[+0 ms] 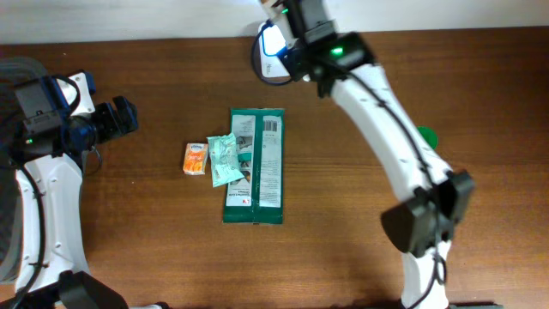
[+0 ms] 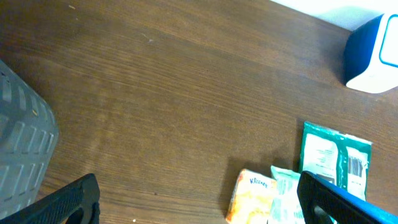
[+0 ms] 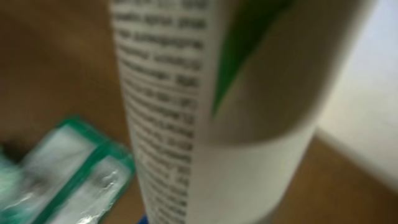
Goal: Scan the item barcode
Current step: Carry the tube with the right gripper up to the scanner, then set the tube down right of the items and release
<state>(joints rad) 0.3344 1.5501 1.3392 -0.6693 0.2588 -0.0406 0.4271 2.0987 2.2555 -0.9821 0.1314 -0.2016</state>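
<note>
Right gripper (image 1: pixel 288 43) was at the far edge of the table, right by the blue-and-white box-shaped scanner (image 1: pixel 268 67), jaws closed down. Fingers didn't show in the wrist view, but the white cylindrical tube with black print and a green leaf mark (image 3: pixel 205 93) filled that view at close range, so judged it was held there. Tube's long axis ran top to bottom in the wrist view, print side toward the camera; no barcode visible, and which face pointed at the scanner couldn't be told. Left gripper (image 2: pixel 199 211) hung at the left side, jaws fully spread, empty, well apart from the scanner, so right arm was the nearer one. Mid-table lay a flat green plastic pack (image 1: pixel 254 167), a pale green sachet (image 1: pixel 225 160) overlapping it, and a small orange packet (image 1: pixel 196 160) just beside.
</note>
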